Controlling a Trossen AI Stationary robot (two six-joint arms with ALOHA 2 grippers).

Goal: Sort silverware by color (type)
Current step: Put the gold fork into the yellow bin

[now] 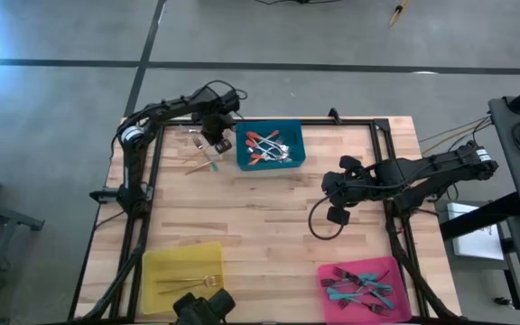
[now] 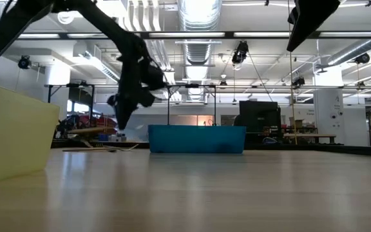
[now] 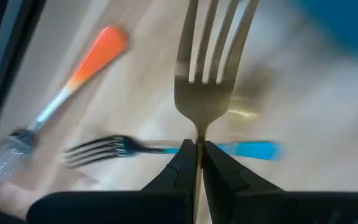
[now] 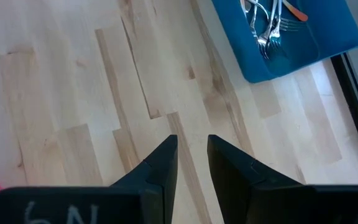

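My left gripper (image 3: 199,155) is shut on a gold fork (image 3: 207,81) just left of the blue bin (image 1: 269,162), at the table's far left. Below it a teal-handled fork (image 3: 166,149) and an orange-handled fork (image 3: 73,78) lie flat on the wood. The blue bin holds several orange-handled forks (image 1: 267,144). My right gripper (image 4: 192,146) hangs open over bare wood at mid-right, holding nothing. My left gripper pinches the gold fork at its neck (image 3: 199,138), just behind the head, between the two fingertips. The fingers come from above, pointing down. The head and tines stick out past the fingertips; the handle is partly visible between the fingers. The fork is lifted clear of the table.
A yellow bin (image 1: 183,262) with a gold fork (image 1: 192,283) sits at the near left. A pink bin (image 1: 395,271) with several teal-handled forks (image 1: 359,287) sits at the near right. Bare wood lies between them in the table's middle. A black frame rail (image 1: 143,181) borders the table's left side.
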